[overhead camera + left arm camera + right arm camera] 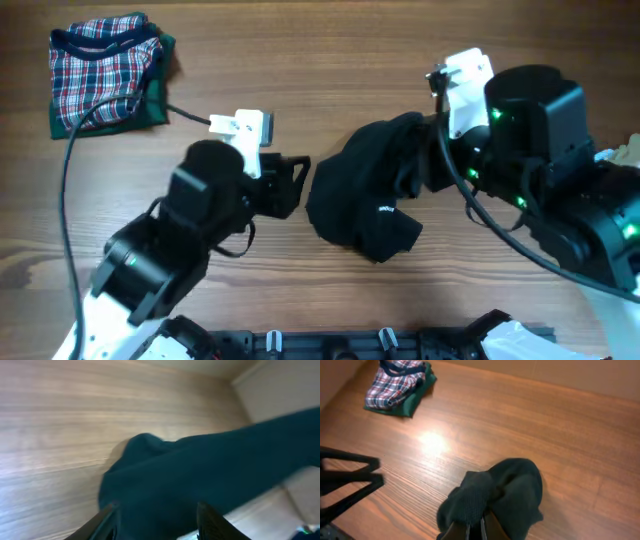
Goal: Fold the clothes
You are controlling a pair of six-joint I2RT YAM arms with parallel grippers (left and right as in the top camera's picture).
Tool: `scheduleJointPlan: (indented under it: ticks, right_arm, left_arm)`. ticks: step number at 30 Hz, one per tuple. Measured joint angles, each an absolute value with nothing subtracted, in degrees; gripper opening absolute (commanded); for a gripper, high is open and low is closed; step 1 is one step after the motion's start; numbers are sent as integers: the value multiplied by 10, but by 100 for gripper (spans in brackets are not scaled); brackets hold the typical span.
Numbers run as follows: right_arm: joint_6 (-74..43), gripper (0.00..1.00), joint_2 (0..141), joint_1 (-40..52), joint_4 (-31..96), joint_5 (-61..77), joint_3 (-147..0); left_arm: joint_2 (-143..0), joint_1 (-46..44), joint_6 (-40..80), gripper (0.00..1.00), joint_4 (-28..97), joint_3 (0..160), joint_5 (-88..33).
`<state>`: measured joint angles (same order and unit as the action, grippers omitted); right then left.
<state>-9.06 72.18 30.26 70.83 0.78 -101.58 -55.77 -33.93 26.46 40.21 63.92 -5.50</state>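
Note:
A crumpled black garment (365,200) hangs from my right gripper above the wooden table, centre right. My right gripper (432,150) is shut on its upper right part; in the right wrist view the fingers (476,529) pinch a fold of the dark cloth (512,491). My left gripper (296,185) is open just left of the garment. In the left wrist view its fingers (157,520) stand apart with the dark cloth (200,480) between and beyond them. I cannot tell whether they touch it.
A folded stack, a plaid garment on a green one (105,72), lies at the far left corner and shows in the right wrist view (397,385). A black cable (70,180) runs along the left arm. A black rail (350,345) lines the front edge.

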Motion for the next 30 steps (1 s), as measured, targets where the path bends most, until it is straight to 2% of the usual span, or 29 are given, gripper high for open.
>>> scheduleJointPlan:
  ticks: [3,6,9,13,20,22,24,25,28,30]
  right_arm:
    - [-91,4,729,303,709,8,-1016]
    - [-91,4,730,303,711,10,-1016]
    - [-91,4,730,303,717,11,-1016]
    - [-89,4,730,303,724,11,-1016]
    - [-86,4,730,303,727,33,-1016]
    - [-79,4,730,303,728,45,-1016]
    - [-74,4,730,303,728,57,-1016]
    - [-72,4,730,303,728,60,-1016]
    - [-72,4,724,303,728,64,-1016]
    - [-72,4,717,303,726,64,-1016]
  left_arm:
    - [-552,-344,234,51,377,639,-99]
    - [-562,-387,168,56,323,639,-136]
    - [-591,-433,111,58,278,639,-151]
    - [-635,-443,85,62,237,639,-161]
    - [-648,-443,55,61,169,639,-171]
    - [-673,-443,50,54,156,639,-171]
    - [-697,-443,46,33,147,639,-171]
    - [-706,-443,43,18,146,639,-171]
    - [-718,-443,39,4,143,639,-173]
    - [-718,-443,38,4,136,639,-173]
